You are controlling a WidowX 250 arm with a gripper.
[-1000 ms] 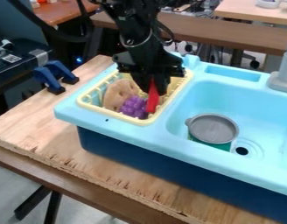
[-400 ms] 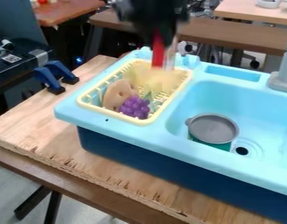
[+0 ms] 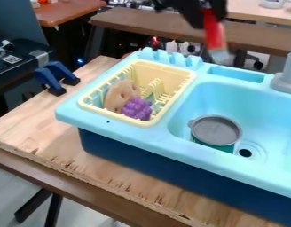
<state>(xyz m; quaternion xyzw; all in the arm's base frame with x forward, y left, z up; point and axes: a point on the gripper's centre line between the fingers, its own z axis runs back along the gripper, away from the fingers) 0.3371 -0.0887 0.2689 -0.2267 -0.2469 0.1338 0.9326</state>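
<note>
Near: wood board w/ rough, splintered near edge, slanting down to right. Sink unit sits on it, dk blue wall below, lt blue rim above. In the basin, low toward the near side: pot, gray round top, green side, small tab at left; drain just right of it. Gap btwn pot & basin's right wall is wider than on its left.

Mid left: pale yellow rack set in the unit, raised rim all round, slots inside. Purple grape bunch in its near part, tan holed piece leaning upright just left of it; more room far/right, over the slots.

Far: red-handled thing in the air, above/beyond the unit's far rim, nr the shallow recess. Long, narrow, bright red for most of its length, pale see-through-looking lower end, blurred. Hangs close to upright, bottom tipped a bit right. Black gripper pinches its upper end. No clear gap seen btwn lower end & rim; exact ht can't tell. Well apart from rack & pot. Faucet stands right, w/ space btwn. Beyond: brown bench, blurry bkgd stuff.
</note>
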